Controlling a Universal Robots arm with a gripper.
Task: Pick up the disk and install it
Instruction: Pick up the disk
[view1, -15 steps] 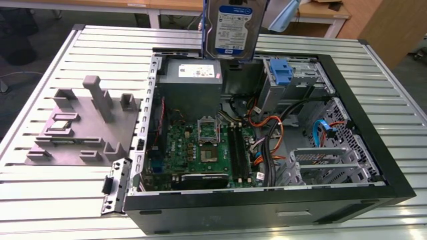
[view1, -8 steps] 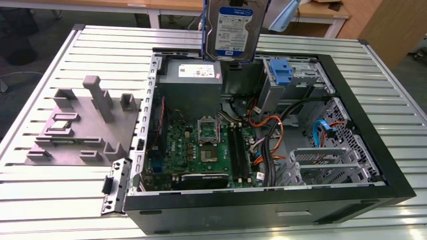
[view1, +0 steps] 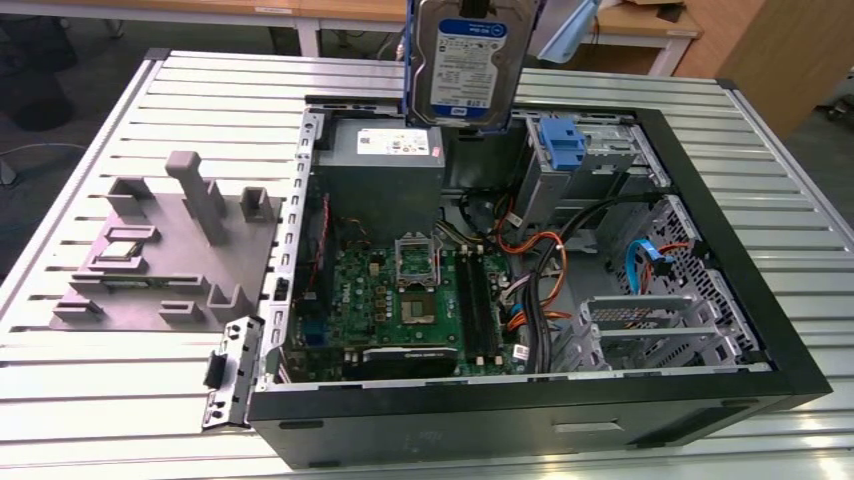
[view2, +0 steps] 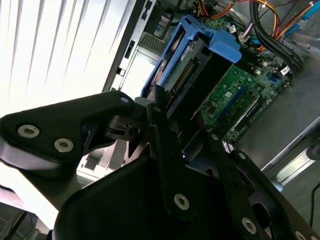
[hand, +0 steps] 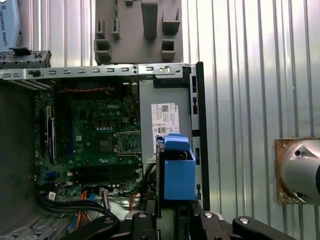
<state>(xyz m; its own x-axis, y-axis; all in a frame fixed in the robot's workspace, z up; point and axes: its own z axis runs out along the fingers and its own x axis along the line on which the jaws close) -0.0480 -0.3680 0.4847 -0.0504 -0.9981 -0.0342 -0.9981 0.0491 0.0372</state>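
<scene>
Jaws clamp one disk (view1: 461, 60) above one case (view1: 534, 410).

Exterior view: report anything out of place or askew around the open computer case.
Nothing looks spilled or damaged. The one thing out of place is the disk: it hangs upright above the computer case, clamped in the pincer, not seated in a bay. Orange and blue cables loop loosely inside the case.

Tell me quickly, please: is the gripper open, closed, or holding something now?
Gripper: jaws closed on the disk, holding it above the open computer case.
</scene>
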